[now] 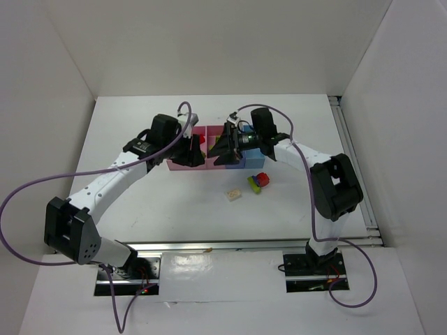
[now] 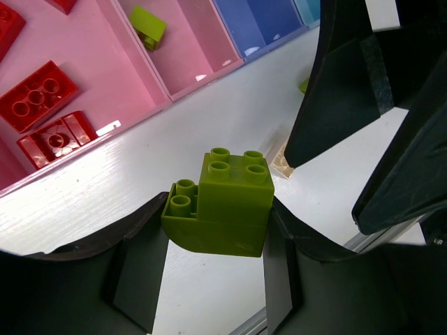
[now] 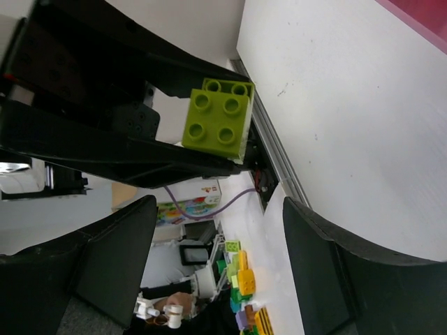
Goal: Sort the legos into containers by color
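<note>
My left gripper [image 2: 218, 218] is shut on a lime green lego [image 2: 225, 202] and holds it above the table in front of the containers. The row of bins shows two pink ones [image 2: 105, 70], [image 2: 192, 49] and a periwinkle blue one [image 2: 262, 24]. The first pink bin holds red legos [image 2: 38, 94]; the second holds a green lego [image 2: 148, 26]. My right gripper [image 3: 220, 258] is open and empty, facing the held green lego [image 3: 218, 122]. In the top view both grippers [image 1: 198, 152], [image 1: 222, 150] meet over the bins [image 1: 183, 165].
A cream lego [image 1: 233, 195] and a red, green and blue clump [image 1: 258, 181] lie on the table in front of the bins. The right gripper's dark fingers [image 2: 363, 91] stand close to the right of the held lego. A metal rail [image 1: 353, 160] runs along the table's right edge.
</note>
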